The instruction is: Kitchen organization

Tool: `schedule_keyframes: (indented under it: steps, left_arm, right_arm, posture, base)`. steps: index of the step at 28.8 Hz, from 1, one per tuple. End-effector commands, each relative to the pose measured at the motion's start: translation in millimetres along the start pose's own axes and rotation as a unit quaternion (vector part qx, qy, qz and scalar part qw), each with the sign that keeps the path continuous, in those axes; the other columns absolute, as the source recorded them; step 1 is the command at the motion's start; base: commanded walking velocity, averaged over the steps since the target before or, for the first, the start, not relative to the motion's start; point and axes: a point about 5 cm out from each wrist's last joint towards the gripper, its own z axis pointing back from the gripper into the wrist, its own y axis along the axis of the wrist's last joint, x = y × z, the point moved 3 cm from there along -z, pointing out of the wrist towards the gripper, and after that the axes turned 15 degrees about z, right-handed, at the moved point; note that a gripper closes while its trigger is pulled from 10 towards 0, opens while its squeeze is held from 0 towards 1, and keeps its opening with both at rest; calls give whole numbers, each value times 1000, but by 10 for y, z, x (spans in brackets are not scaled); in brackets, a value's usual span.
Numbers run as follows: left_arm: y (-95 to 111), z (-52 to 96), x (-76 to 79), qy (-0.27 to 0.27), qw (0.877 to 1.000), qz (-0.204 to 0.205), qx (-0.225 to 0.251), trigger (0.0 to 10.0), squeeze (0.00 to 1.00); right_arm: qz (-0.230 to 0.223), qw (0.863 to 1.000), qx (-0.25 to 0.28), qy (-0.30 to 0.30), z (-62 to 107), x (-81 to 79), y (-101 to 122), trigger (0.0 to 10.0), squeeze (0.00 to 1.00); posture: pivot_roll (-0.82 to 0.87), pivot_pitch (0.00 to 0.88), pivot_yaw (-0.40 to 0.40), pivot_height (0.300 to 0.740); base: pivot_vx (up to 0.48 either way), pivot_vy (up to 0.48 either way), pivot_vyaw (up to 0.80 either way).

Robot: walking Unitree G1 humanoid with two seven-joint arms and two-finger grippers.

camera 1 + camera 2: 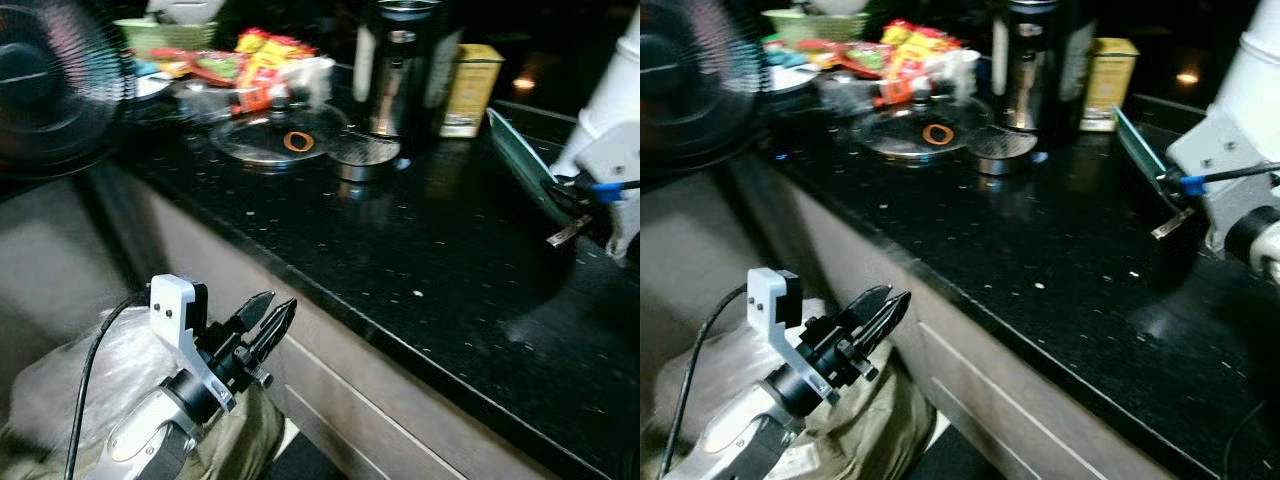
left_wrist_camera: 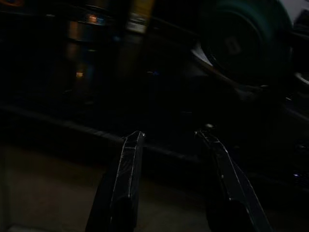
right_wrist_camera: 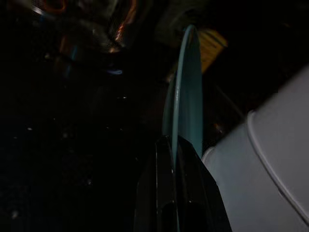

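i have the right end effector (image 3: 176,154) out over the right side of the black stone desk (image 1: 420,260), its two black fingers pinched together on the rim of a teal plate (image 1: 520,165). the plate is held on edge, tilted, above the desk surface rather than lying on it; in the right wrist view its thin rim runs straight up from between the fingers.

my left end effector (image 1: 268,318) sits low in front of the desk edge, beside the drawer fronts, with a plastic bag (image 1: 120,370) below it. its fingers are parted a little and have nothing between them; the left wrist view is dark, but the gap between the two fingers (image 2: 123,179) shows.

further back on the desk i see a glass pan lid (image 1: 280,135) lying flat with an orange ring at its middle, a shiny steel kettle (image 1: 400,65) just behind and to the right of it, and a yellow box (image 1: 470,90) right of the kettle. behind the lid is a pile of red and yellow snack packets (image 1: 265,60) and a green bowl (image 1: 165,35). a dark fan (image 1: 50,80) stands at the far left, blurred.
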Motion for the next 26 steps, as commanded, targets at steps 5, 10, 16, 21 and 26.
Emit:
schedule_keyframes:
  steps: [5, 10, 16, 21, 26]
  left_arm:
    - [-33, 14, -33, 1, 1000, 5, -7, 10000, 0]
    - [-35, 14, -26, -3, 1000, 8, -8, 10000, 0]
    - [-2, 10, 1, -14, 1000, 10, -5, 10000, 0]
    - [58, -11, 21, -22, 1000, 4, 5, 10000, 0]
    - [396, -216, 186, -71, 995, -42, 54, 10000, 0]
  right_arm:
    - [-53, 992, 104, 45, 99, -97, 272, 0, 0]
    - [-113, 976, 162, 93, 222, -203, 349, 0, 0]
    - [-142, 960, 190, 149, 319, -371, 411, 0, 0]
    - [-151, 960, 187, 145, 311, -382, 393, 0, 0]
    - [-185, 956, 184, 132, 265, -413, 318, 0, 0]
  posture:
    - [20, 0, -6, 740]
    - [21, 0, -5, 740]
    - [18, 0, -8, 740]
    - [16, 0, -7, 740]
    - [11, 0, -6, 740]
  base:
    - [0, 0, -694]
    - [0, 0, -705]
    - [0, 0, -706]
    - [0, 0, -706]
    - [0, 0, -706]
